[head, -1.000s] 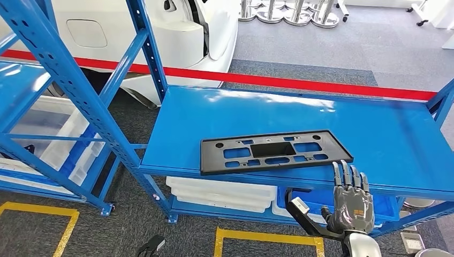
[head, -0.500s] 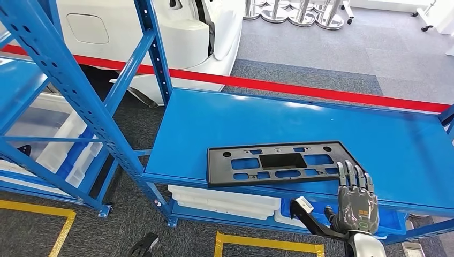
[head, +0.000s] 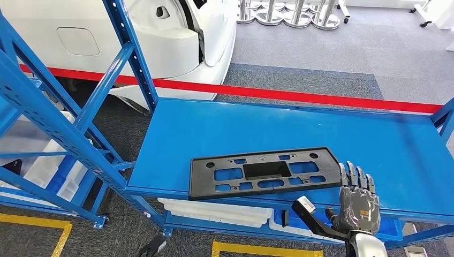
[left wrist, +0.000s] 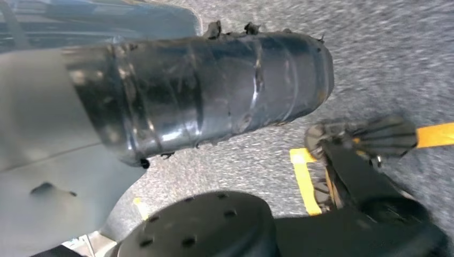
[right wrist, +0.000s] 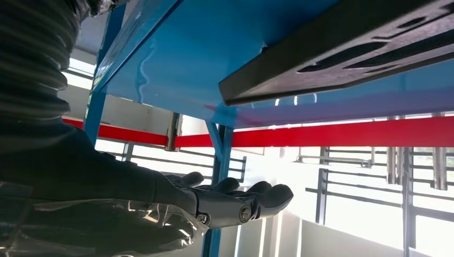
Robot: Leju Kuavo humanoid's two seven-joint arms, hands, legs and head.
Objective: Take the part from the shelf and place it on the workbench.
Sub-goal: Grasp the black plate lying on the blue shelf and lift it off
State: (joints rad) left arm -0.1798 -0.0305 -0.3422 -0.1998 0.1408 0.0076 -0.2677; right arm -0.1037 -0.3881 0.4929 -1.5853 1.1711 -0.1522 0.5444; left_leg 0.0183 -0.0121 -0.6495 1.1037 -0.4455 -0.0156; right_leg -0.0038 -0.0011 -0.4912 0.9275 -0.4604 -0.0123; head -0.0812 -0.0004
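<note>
A flat black plastic part [head: 265,172] with several cut-outs lies on the blue shelf [head: 267,123], its front side at the shelf's front edge. My right hand [head: 357,201] is just off the part's right end, fingers stretched out together and pointing toward the shelf, holding nothing. In the right wrist view the part [right wrist: 348,51] lies on the shelf, and my right hand [right wrist: 230,206] sits lower than it, apart from it. In the left wrist view my left hand [left wrist: 48,134] is a grey blur over the floor, its fingers unreadable.
White bins [head: 214,211] and a blue bin [head: 385,227] sit on the level below. Another blue rack [head: 48,123] stands at the left, its diagonal braces close by. A white car [head: 176,37] and a red line [head: 300,95] lie behind. Yellow floor marks [head: 267,250] are in front.
The whole picture has shifted, so the camera moved. My right hand is still beside the part's right end and stays spread flat.
</note>
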